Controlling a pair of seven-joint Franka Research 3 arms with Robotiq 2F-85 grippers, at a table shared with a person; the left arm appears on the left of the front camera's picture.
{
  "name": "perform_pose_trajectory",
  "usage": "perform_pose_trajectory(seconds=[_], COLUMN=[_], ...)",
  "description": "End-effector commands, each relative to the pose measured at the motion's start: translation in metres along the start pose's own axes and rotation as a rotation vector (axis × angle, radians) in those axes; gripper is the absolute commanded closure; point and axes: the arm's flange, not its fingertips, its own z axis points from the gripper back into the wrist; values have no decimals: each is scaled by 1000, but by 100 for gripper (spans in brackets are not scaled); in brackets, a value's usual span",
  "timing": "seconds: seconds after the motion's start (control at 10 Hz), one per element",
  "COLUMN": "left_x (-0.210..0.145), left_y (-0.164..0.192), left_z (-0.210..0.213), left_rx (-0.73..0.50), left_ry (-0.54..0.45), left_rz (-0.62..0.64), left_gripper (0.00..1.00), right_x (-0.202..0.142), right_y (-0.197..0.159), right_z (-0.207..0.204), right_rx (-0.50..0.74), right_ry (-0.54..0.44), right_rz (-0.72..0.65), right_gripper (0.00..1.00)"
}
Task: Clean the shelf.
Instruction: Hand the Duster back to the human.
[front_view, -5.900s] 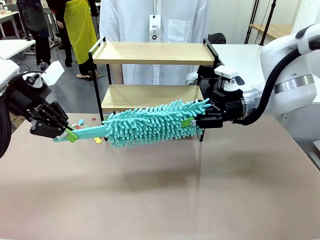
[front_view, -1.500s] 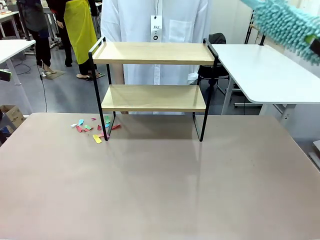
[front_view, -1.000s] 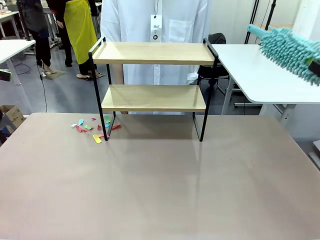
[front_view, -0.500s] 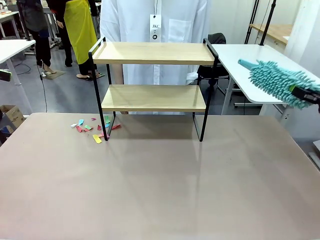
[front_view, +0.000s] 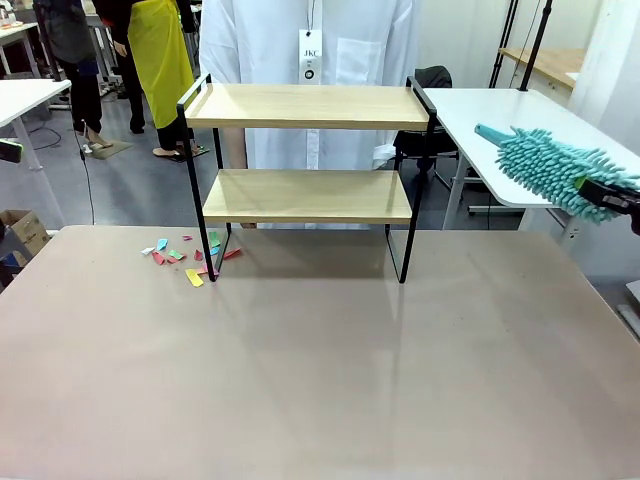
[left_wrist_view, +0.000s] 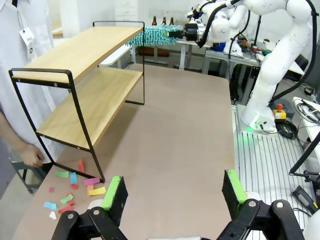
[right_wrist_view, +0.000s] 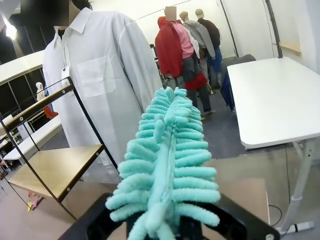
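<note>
The shelf (front_view: 305, 105) is a two-tier rack of light wooden boards in a thin black frame, standing at the far middle of the brown table (front_view: 320, 380). A teal fluffy duster (front_view: 548, 168) hangs in the air to its right, over the neighbouring white table. My right gripper (front_view: 612, 194) is shut on the duster's fluffy end at the picture's right edge. The right wrist view looks along the duster (right_wrist_view: 167, 165) toward the shelf (right_wrist_view: 55, 167). My left gripper (left_wrist_view: 174, 192) is open and holds nothing, high over the table near the shelf's (left_wrist_view: 85, 100) left end.
Coloured paper scraps (front_view: 185, 258) lie on the table by the shelf's left legs, and the same scraps (left_wrist_view: 75, 185) sit just ahead of my left fingers (left_wrist_view: 114, 192). A person in a white coat (front_view: 305, 40) stands behind the shelf, one hand (left_wrist_view: 30, 155) low.
The duster in my right gripper has come down from the upper right and now sits level beside the shelf's right end. Much earlier, both grippers held it at the lower board.
</note>
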Motion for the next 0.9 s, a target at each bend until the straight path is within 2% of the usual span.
perform_pose_trajectory(seconds=[0.0,0.8], left_x=[2,2], left_y=[0,0], left_z=[0,0], left_rx=[0,0], left_ry=[-34,-34], left_rz=[-22,-22], left_gripper=[0,0], right_x=[6,6], right_y=[2,2], right_z=[2,2], right_rx=[8,8], right_ry=[4,4], right_rz=[-6,-6], right_gripper=[84,84])
